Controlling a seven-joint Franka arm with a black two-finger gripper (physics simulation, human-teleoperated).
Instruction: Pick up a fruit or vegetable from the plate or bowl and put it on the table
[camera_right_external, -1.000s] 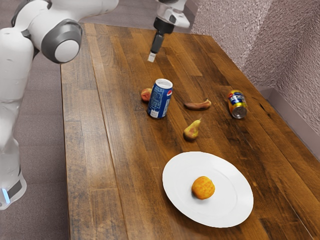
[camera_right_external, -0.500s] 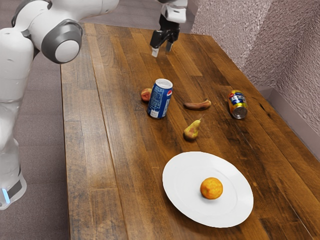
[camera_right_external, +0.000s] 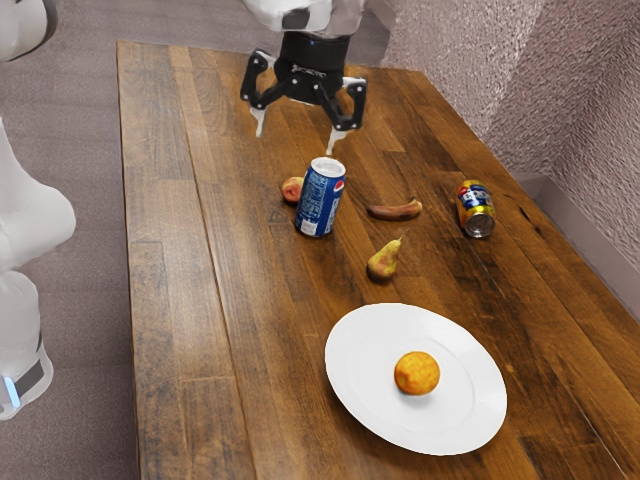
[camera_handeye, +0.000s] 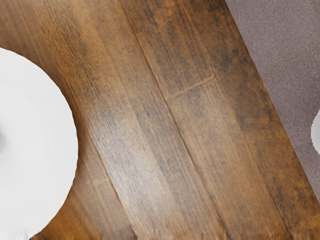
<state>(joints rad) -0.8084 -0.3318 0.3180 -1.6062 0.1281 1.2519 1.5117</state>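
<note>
Orange (camera_right_external: 417, 373) apart from wide-open jaws

In the exterior view, wears a rounded white shell (camera_right_external: 30, 215), grey band (camera_right_external: 50, 12) at ten o'clock, blue light (camera_right_external: 12, 391) at eight, black, pale-tipped, silver-pinned gripper (camera_right_external: 296, 140) at twelve.

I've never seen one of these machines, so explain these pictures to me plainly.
This is a robot arm with a black two-finger gripper, open and holding nothing. The exterior view is taken from beside the arm; the wrist view, from a camera at the arm's end, shows the wooden table and part of a white plate. On the table are a Pepsi can, a peach partly behind it, a pear, a curved brown fruit, perhaps a banana, and a yellow-and-blue can on its side. An orange sits on the plate.
</note>
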